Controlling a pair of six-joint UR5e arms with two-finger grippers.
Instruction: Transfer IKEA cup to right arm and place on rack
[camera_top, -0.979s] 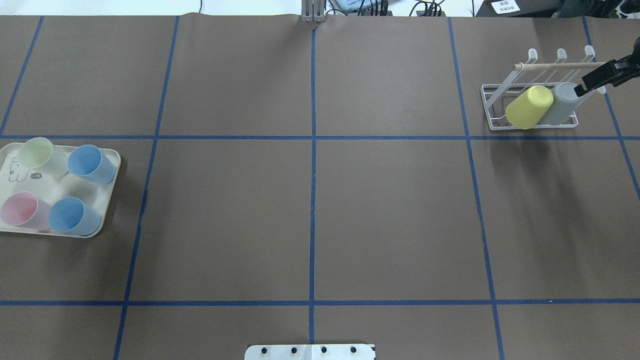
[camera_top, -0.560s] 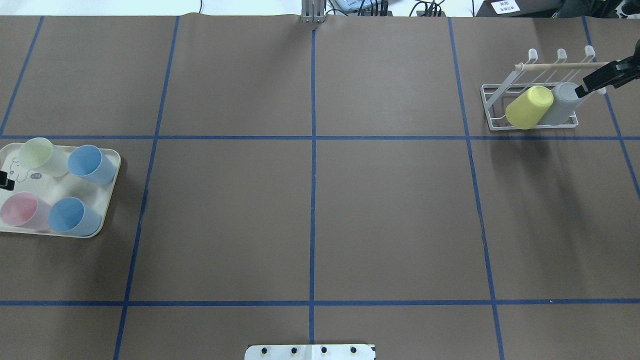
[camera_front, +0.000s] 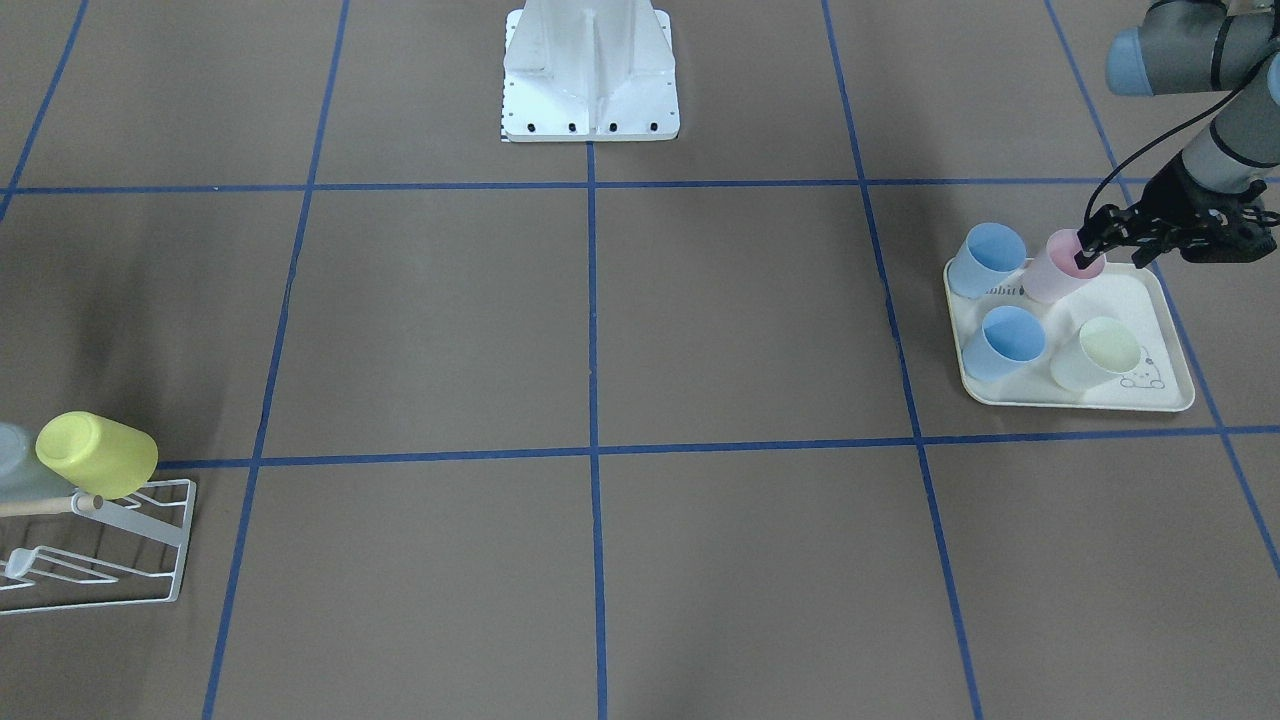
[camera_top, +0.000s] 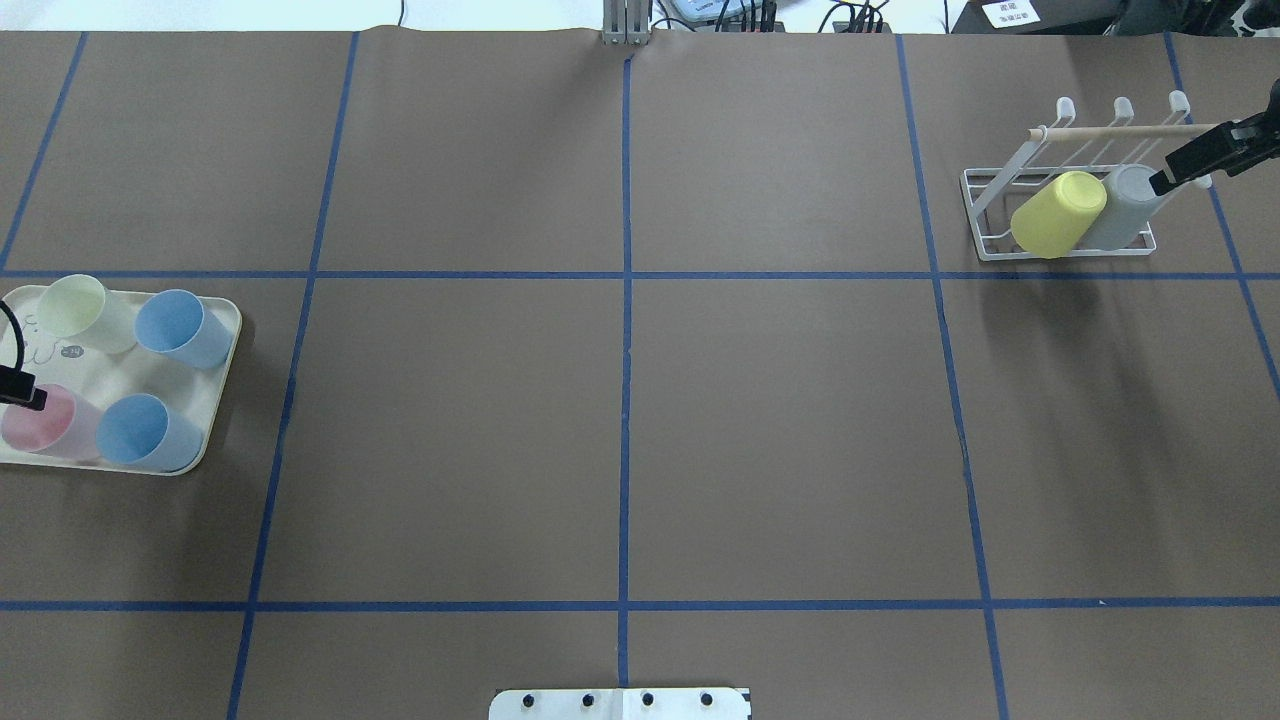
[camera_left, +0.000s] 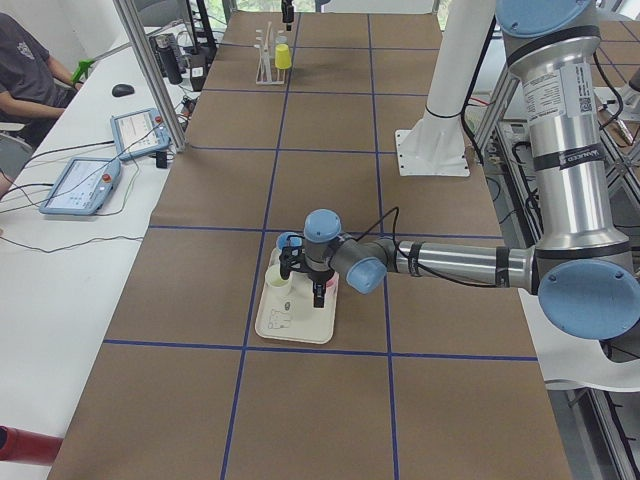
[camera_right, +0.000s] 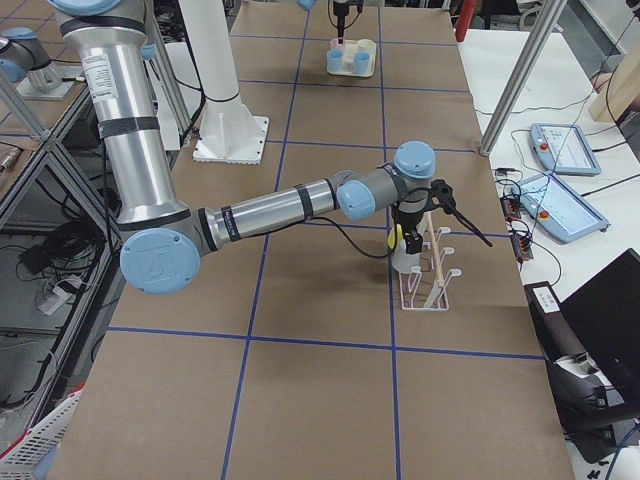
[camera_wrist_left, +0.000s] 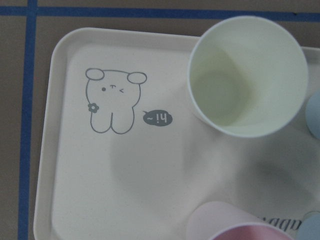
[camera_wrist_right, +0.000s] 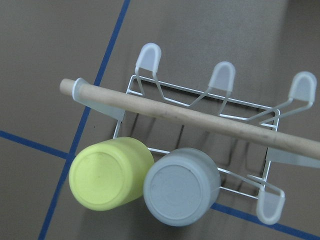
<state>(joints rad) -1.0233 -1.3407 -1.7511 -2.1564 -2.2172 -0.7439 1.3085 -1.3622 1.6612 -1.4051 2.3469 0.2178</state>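
Writing: on the tray (camera_wrist_left: 60, 150), a line drawing of a rabbit (camera_wrist_left: 112, 102) and a dark bubble (camera_wrist_left: 158, 118) that reads "hi~", seen upside down. Small print at the tray's edge is too small to read.
Left gripper (camera_front: 1090, 255): at the rim of the pink cup (camera_front: 1055, 278), with one black fingertip over its mouth. The jaws stand wide open and do not yet hold the cup.
Right gripper (camera_top: 1162, 181): its tip is just beside the base of the grey cup (camera_top: 1125, 205). Only one dark finger shows clearly, but it is wide open and holds nothing.
Cups on tray: the pink cup, two blue cups (camera_front: 988, 255) (camera_front: 1010, 338) and a pale green cup (camera_wrist_left: 247, 75), all upright.
Rack (camera_top: 975, 195): at the table's far right, with a dowel (camera_wrist_right: 200, 116) across it. The yellow cup (camera_top: 1055, 215) and the grey cup sit on it side by side, bases up and tilted.
Surface: a brown table (camera_top: 620, 400) gridded with blue tape.
Room: a white bench with tablets (camera_left: 75, 185) and a seated person (camera_left: 25, 60).
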